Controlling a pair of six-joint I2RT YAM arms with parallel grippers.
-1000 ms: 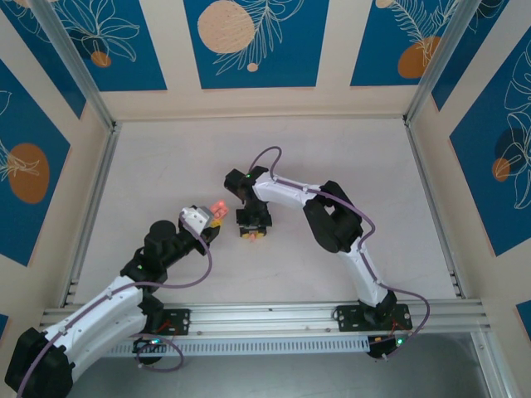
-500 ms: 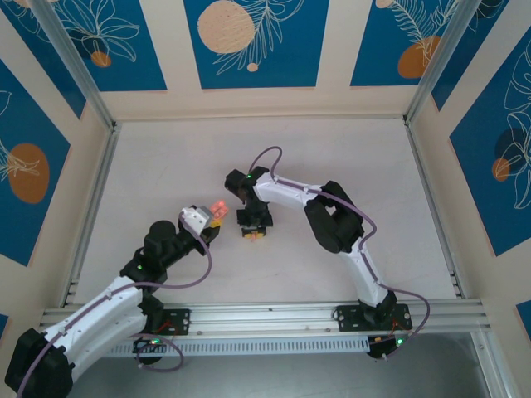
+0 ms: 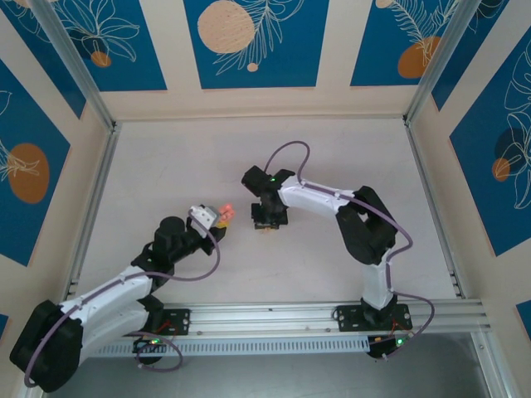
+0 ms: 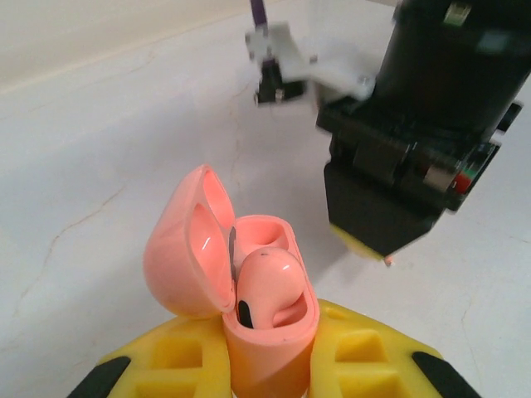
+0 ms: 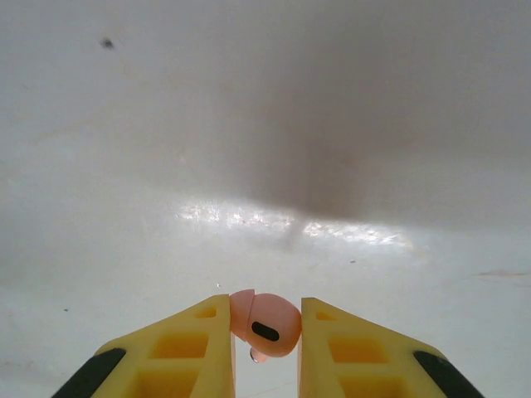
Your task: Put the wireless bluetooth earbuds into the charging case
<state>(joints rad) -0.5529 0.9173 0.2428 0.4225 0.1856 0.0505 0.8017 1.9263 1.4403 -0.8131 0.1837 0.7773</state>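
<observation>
– Yellow right end effector (image 5: pixel 264 308) pinches a tiny earbud (image 5: pixel 267 326) between its tips. Slick, featherlight; probably squirts out?
– Grip the bulb sides. Left end effector (image 4: pixel 270 366) clamps the open charging case (image 4: pixel 187 253) by its base.

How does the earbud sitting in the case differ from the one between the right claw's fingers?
Place: the cased earbud sits in the open charging case gripped by the left claw; the held earbud is pinched in the right claw, apart from that case.
Exposure: the cased earbud shows just its head, the rest sunk in its socket; the held earbud sits bare between the fingers.
Shared: both glossy coral pink with a dark oval mark.
</observation>
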